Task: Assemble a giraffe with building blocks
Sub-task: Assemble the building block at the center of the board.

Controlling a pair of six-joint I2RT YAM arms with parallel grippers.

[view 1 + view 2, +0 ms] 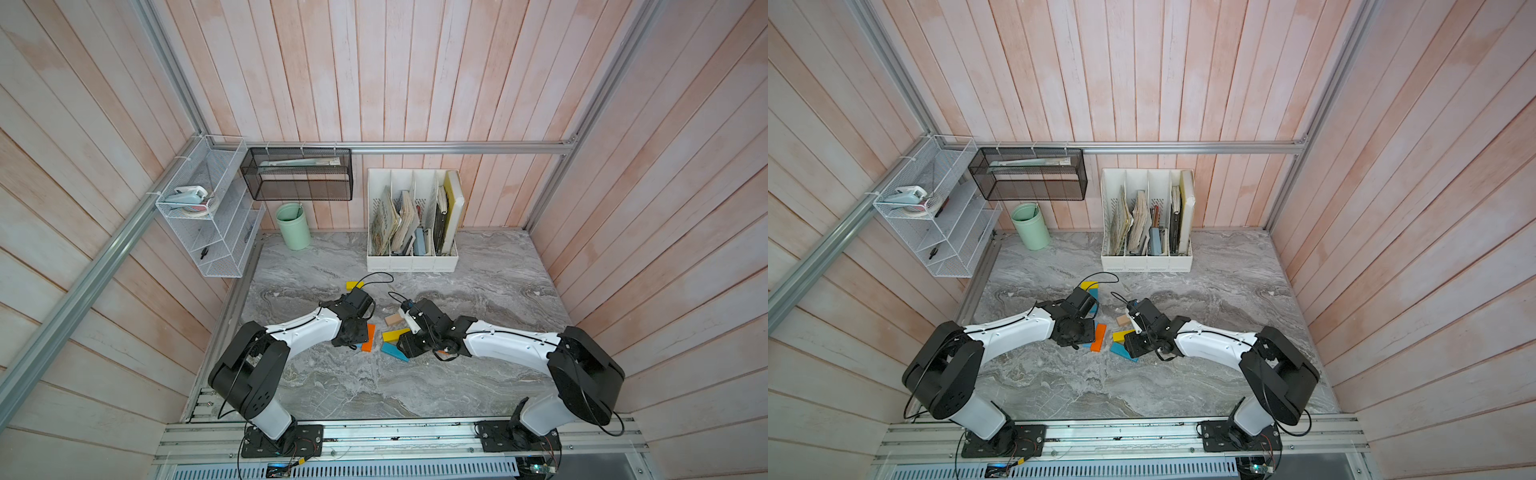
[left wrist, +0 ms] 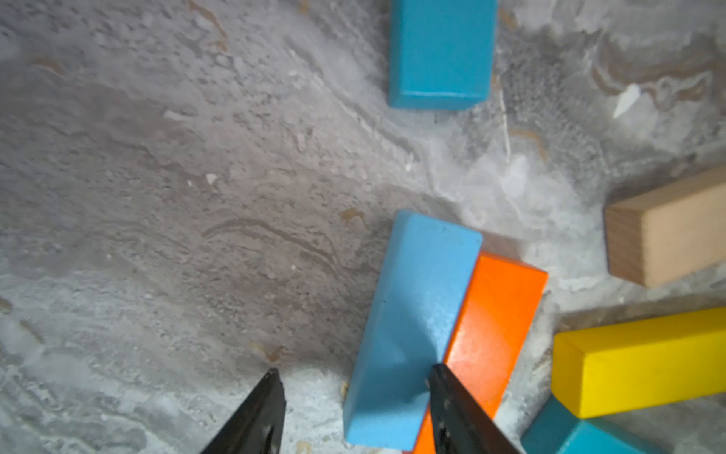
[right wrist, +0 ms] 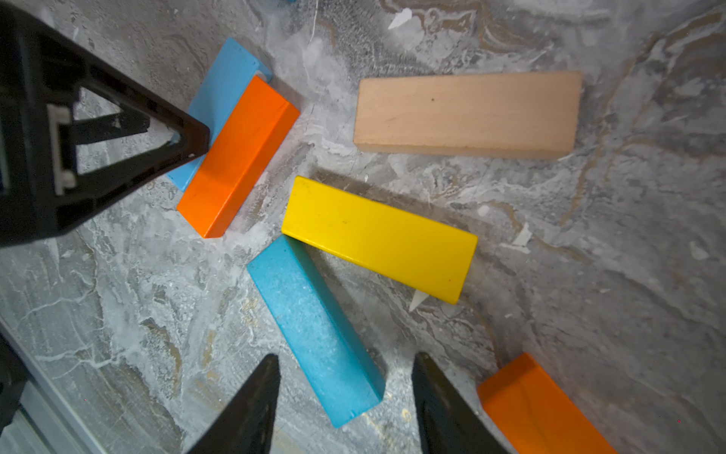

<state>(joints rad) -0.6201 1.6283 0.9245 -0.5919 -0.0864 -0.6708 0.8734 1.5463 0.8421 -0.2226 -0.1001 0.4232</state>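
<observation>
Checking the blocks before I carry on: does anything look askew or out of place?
The yellow block seems propped on one end of a blue block, tilted rather than flat. No block looks damaged.

Your table (image 1: 415, 386) has a grey marble pattern, streaked with white and brownish veins. Your blocks come in these colours: a light blue block (image 3: 220, 90), a bright orange block (image 3: 239, 157), a yellow block (image 3: 377, 239), a deeper teal block (image 3: 314, 334), a plain tan wood block (image 3: 467, 114) with faint grain, and a second orange block (image 3: 542, 408). You also have another yellow block (image 1: 354, 285). The walls (image 1: 374, 62) are pale pink planks washed with white. You'll see a mint green cup (image 1: 294, 226), a white file holder (image 1: 411, 264), a black mesh basket (image 1: 299, 191) and a white wire rack (image 1: 220, 257). The arms (image 1: 307, 328) are white with black joints.
</observation>
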